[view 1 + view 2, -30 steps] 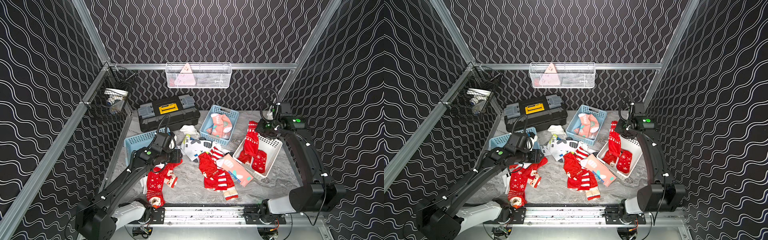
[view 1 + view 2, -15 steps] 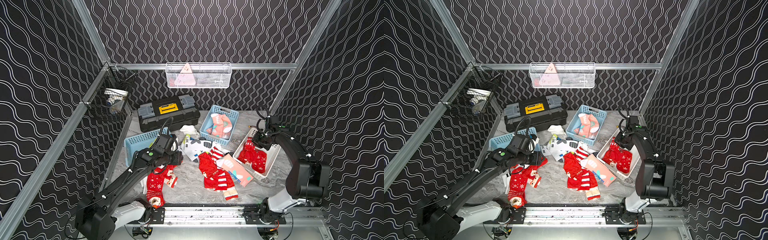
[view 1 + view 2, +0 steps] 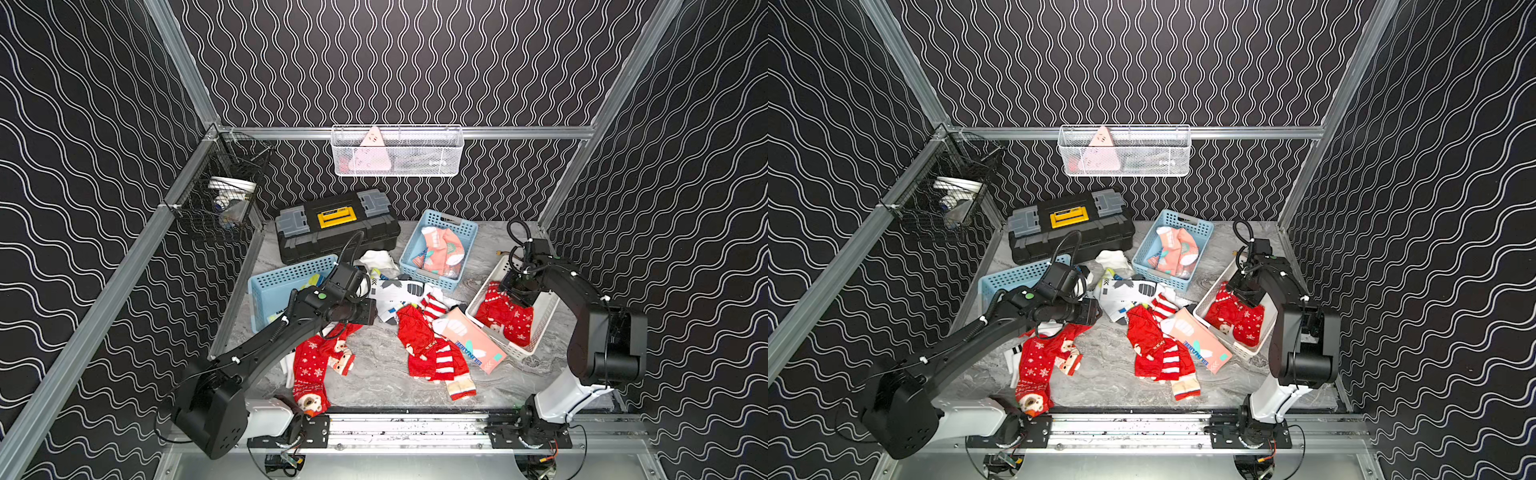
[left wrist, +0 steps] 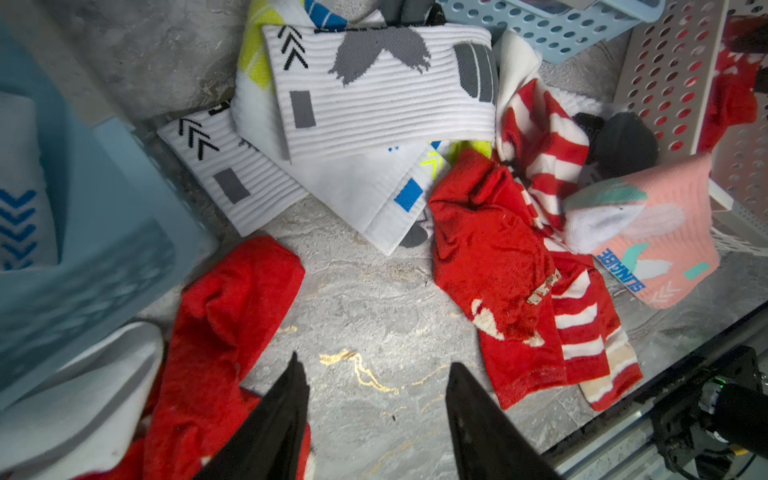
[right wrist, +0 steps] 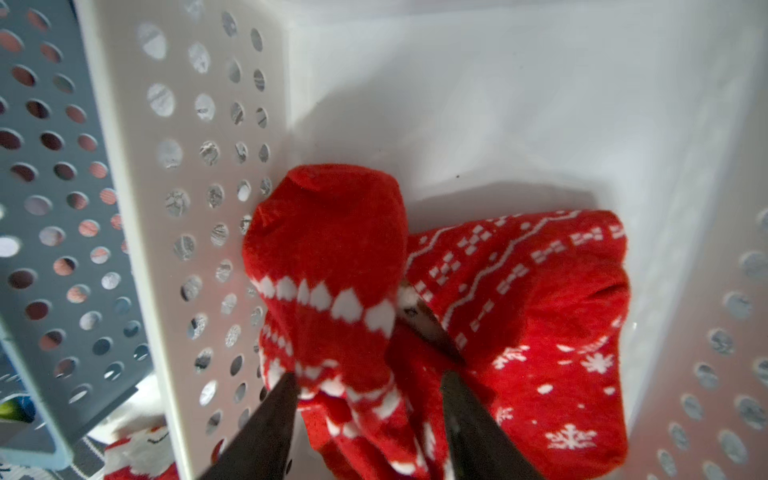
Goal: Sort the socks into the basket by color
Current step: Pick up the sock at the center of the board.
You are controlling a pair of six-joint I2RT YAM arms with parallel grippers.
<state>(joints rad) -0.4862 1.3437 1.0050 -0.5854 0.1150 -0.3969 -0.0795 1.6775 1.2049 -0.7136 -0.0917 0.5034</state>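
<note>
Lowered from high above into white basket (image 5: 137, 208): right tool (image 5: 369, 376), jaws now parted, red sock (image 5: 328, 249) released among matching reds (image 5: 540, 316). Left tool (image 4: 374, 359) wide, empty, above bench (image 4: 365, 299) near unsorted socks (image 4: 490, 249).

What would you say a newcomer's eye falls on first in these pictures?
The bright red socks stand out most: a loose heap in the middle of the table, and more in the white basket at the robot's right, where the right gripper hangs open over them. Next come the salmon-pink socks in the blue basket at the back, beside the black toolbox.
</note>
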